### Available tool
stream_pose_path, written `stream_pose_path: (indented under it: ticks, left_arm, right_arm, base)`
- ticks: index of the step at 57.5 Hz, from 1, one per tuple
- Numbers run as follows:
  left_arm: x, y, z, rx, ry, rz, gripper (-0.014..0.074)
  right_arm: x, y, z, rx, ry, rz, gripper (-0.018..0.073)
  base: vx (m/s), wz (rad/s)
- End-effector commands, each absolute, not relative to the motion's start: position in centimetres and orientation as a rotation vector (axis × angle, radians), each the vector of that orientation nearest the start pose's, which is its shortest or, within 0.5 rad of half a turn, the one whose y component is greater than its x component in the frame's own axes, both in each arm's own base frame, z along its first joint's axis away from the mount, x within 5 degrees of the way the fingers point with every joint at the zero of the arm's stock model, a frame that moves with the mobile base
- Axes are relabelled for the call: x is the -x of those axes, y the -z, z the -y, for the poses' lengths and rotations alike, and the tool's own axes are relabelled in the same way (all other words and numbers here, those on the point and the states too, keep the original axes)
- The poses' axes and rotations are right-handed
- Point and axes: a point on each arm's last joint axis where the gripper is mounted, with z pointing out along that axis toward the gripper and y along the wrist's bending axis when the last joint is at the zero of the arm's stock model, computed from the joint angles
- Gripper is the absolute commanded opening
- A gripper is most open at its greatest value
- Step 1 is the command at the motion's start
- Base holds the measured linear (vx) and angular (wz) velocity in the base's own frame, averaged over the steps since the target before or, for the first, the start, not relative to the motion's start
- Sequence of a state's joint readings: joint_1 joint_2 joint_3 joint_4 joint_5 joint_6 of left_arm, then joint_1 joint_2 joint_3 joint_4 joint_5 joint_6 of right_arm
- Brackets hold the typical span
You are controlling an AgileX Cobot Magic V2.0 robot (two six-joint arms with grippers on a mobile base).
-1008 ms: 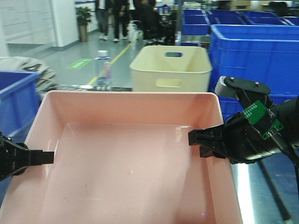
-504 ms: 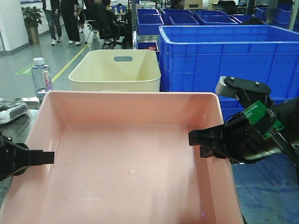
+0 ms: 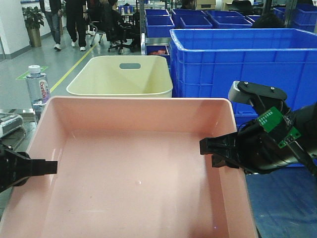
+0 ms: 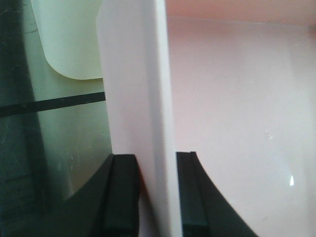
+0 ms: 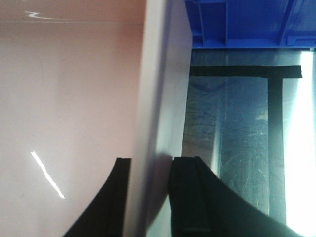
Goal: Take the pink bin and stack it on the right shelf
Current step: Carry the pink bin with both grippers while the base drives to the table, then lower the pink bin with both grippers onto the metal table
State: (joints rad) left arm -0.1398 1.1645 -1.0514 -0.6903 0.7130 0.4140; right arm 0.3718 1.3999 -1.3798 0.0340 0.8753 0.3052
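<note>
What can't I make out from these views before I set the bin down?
Near end of bin: front view, cut by bottom edge.
Whether bin touches shelf: its underside shows in no view.
Body of left pincer: front view, cut by left edge.
Label on bottle: front view, too small.

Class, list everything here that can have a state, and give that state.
pink bin: empty, gripped at both side walls.
left gripper: shut on the bin's left wall.
right gripper: shut on the bin's right wall.
cream tub: upright, empty.
water bottle: upright, capped.
</note>
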Motion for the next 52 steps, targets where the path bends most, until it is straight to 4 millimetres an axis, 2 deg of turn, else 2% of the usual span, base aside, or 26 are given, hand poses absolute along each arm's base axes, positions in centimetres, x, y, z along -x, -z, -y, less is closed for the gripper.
stream_pose_path:
  ticks: [1, 52]
  left_arm:
    - [-22.51, -39.11, 7.74, -0.188, 0.758, -2.064, -0.0001]
    - [-22.51, -39.11, 7.74, -0.188, 0.758, -2.064, -0.0001]
  right_arm:
    - [-27.94, -40.52, -10.98, 0.045, -0.407, -2.256, -0.0009]
    - [-27.93, -40.52, -11.00, 0.044, -0.410, -2.256, -0.0009]
  base:
    - [0.05, 0.01]
    - [0.01, 0.00]
